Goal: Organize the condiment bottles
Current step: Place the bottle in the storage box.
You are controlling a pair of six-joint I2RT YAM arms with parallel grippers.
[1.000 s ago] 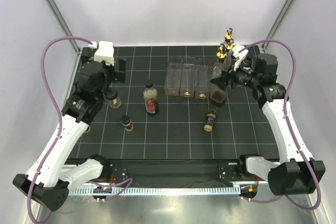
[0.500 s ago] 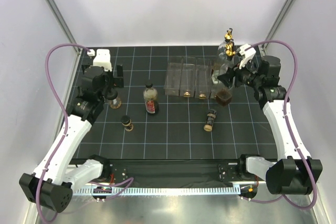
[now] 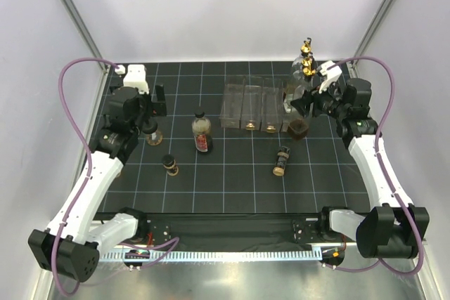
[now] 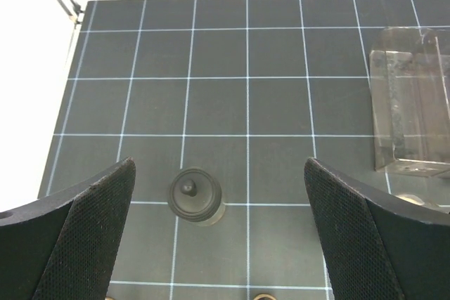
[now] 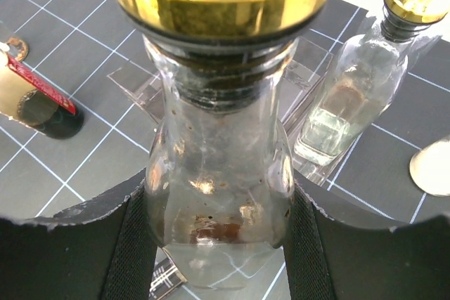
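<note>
Jaws of the right gripper (image 5: 218,244) are closed partway around a tall clear bottle (image 5: 218,166) with a gold pourer, holding it upright at the right end of the clear rack (image 3: 246,107). On the left, the left gripper (image 4: 218,170) hangs wide open and empty above a short black-capped bottle (image 4: 195,194). A red-labelled bottle (image 3: 202,133) stands between them, and a small bottle (image 3: 281,160) lies on its side nearer than the rack.
</note>
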